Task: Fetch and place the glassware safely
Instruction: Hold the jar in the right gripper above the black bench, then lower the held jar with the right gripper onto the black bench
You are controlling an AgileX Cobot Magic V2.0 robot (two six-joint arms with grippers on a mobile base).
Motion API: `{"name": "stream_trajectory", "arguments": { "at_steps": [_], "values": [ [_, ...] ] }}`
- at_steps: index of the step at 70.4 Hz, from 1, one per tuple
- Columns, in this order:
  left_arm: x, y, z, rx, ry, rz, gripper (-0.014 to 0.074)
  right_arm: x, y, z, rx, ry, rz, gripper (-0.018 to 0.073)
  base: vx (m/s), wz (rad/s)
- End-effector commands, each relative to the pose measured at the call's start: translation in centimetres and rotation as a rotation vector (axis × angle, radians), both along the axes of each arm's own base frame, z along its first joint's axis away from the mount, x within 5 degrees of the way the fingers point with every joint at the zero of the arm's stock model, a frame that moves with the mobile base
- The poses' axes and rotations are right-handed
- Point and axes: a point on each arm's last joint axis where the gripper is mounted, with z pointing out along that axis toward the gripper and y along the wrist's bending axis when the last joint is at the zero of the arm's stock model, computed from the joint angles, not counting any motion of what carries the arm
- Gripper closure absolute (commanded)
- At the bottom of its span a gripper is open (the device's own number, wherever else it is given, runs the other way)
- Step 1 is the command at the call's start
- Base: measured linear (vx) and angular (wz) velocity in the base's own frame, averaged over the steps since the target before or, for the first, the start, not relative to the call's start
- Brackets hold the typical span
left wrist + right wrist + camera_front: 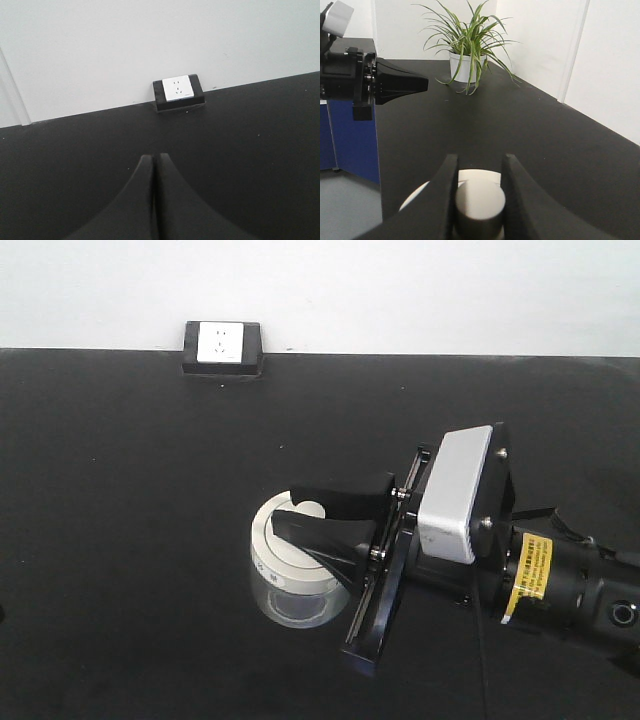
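Well out in front of the white square wall socket (pixel 220 343) in its black frame, and a bit to the right of it, the small squat clear glass jar (pixel 290 605) hangs upright above the flat black surface (pixel 120 490). On the jar sits a wide cream-white round lid (pixel 272 558). A round knob (pixel 312 508) sticks up from the middle of the lid. The right pincer (pixel 286 506) reaches in from the right, from farther off the socket than the jar is. Its two black fingers (pixel 345 498) lie over the lid, one on each side of the knob. Seen from the right wrist, both fingers press on the sides of the knob, so this pincer is clamped on it. A grey-white box (pixel 455 495) sits on the black right arm behind the pincer, and a yellow label (pixel 530 580) is stuck farther back. The left pincer (pixel 153 159) hangs over the surface well short of the socket and points toward it. Its two fingers are pressed together with nothing between them. The socket stands at the back edge of the surface, right against the plain white wall (pixel 400 290).
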Motion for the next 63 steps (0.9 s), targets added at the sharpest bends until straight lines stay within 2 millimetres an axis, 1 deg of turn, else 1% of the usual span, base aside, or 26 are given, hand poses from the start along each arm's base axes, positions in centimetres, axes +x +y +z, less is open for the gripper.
{"name": "stream_trajectory", "arguments": {
  "at_steps": [1, 35, 54, 63],
  "values": [
    [0.1, 0.0, 1.6, -0.017, -0.099, -0.003, 0.0603, -0.4, -0.1, 2.3, 0.111, -0.051, 0.028, 0.056, 0.0, 0.0],
    [0.1, 0.0, 1.6, -0.017, -0.099, -0.003, 0.0603, -0.3, -0.1, 2.2, 0.113, -0.031, 0.017, 0.056, 0.0, 0.0],
    [0.1, 0.0, 1.6, -0.017, -0.099, -0.003, 0.0603, 0.7, -0.4, 1.8, 0.103, 0.017, -0.086, 0.056, 0.0, 0.0],
    [0.1, 0.0, 1.6, -0.017, -0.099, -0.003, 0.0603, 1.9, -0.3, 1.1, 0.082, 0.023, -0.108, 0.056, 0.0, 0.0]
  ]
}}
